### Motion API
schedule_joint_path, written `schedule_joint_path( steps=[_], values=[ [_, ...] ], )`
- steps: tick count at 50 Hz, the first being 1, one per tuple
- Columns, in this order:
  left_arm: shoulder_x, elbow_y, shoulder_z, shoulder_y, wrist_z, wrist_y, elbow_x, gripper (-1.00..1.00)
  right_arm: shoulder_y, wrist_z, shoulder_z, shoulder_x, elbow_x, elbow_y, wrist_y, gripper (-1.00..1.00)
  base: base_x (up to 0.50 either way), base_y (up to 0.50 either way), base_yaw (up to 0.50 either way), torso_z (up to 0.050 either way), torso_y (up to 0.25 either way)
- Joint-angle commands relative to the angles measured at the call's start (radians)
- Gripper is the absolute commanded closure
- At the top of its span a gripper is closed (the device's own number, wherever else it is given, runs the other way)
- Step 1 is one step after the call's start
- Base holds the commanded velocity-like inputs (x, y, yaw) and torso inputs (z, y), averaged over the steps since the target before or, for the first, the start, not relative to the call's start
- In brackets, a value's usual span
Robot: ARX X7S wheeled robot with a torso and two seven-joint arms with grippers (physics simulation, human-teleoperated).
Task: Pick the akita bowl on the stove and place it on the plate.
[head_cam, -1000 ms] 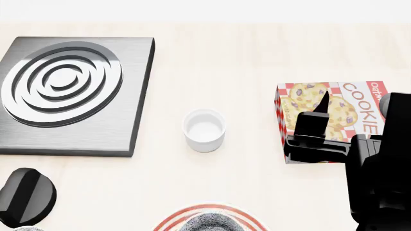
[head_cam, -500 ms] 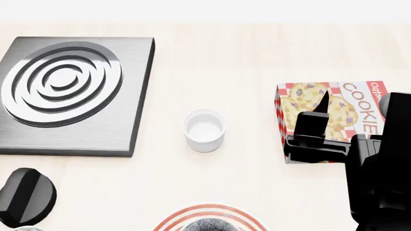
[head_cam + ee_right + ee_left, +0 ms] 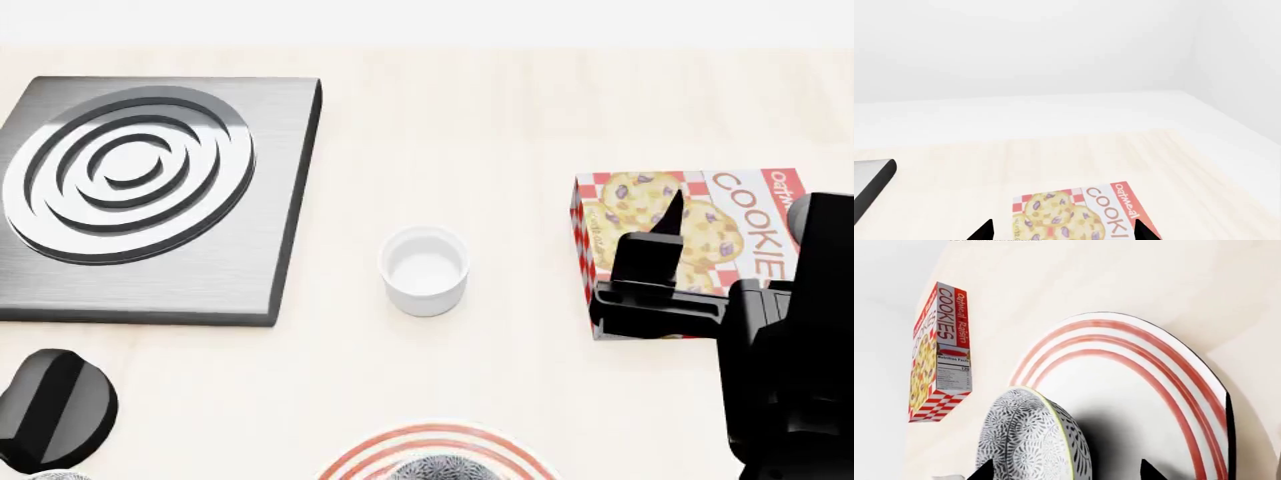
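Note:
The akita bowl (image 3: pixel 1031 440) sits on the plate (image 3: pixel 1147 370), with its crackle-patterned wall between my left gripper's (image 3: pixel 1066 472) two dark fingertips. Those tips stand wide apart and the gripper is open; one tip overlaps the bowl's edge and the other is well clear of it. In the head view only the bowl's top (image 3: pixel 441 468) and the plate's red-ringed rim (image 3: pixel 441 435) show at the bottom edge. The stove (image 3: pixel 147 190) at the far left has nothing on its burner. My right gripper (image 3: pixel 667 215) hovers open over the cookie box, holding nothing.
A plain white cup (image 3: pixel 424 268) stands mid-table between stove and cookie box (image 3: pixel 627 210). A black round knob (image 3: pixel 54 408) lies near the front left, below the stove. The cookie box also lies under the right gripper (image 3: pixel 1062 232) in the right wrist view.
In the head view the bowl's top has sunk slightly toward the bottom edge, leaving more of the plate's rim visible. The right arm has not moved.

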Motion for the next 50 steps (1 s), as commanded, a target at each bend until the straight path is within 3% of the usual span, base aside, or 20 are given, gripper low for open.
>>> schedule_joint_path(
  steps=[1, 22, 36, 50],
  values=[
    [0.023, 0.01, -0.022, 0.014, 0.016, 0.011, 0.009, -1.0, 0.001, -0.015, 0.017, -0.013, -0.011, 0.004, -0.003, -1.0, 0.0, 0.0, 0.0, 0.0, 0.0],
    [0.033, 0.095, -0.057, 0.027, 0.001, -0.039, 0.001, -1.0, 0.001, -0.008, 0.012, -0.009, -0.005, 0.009, -0.011, -1.0, 0.0, 0.0, 0.0, 0.0, 0.0],
    [0.038, 0.173, -0.325, 0.067, -0.017, -0.044, -0.103, -1.0, 0.003, 0.001, 0.016, -0.007, 0.008, 0.004, -0.002, -1.0, 0.0, 0.0, 0.0, 0.0, 0.0],
    [0.052, 0.212, -0.458, 0.105, -0.031, -0.054, -0.164, -1.0, 0.001, 0.005, 0.013, -0.003, 0.013, 0.004, -0.007, -1.0, 0.0, 0.0, 0.0, 0.0, 0.0]
  ],
)
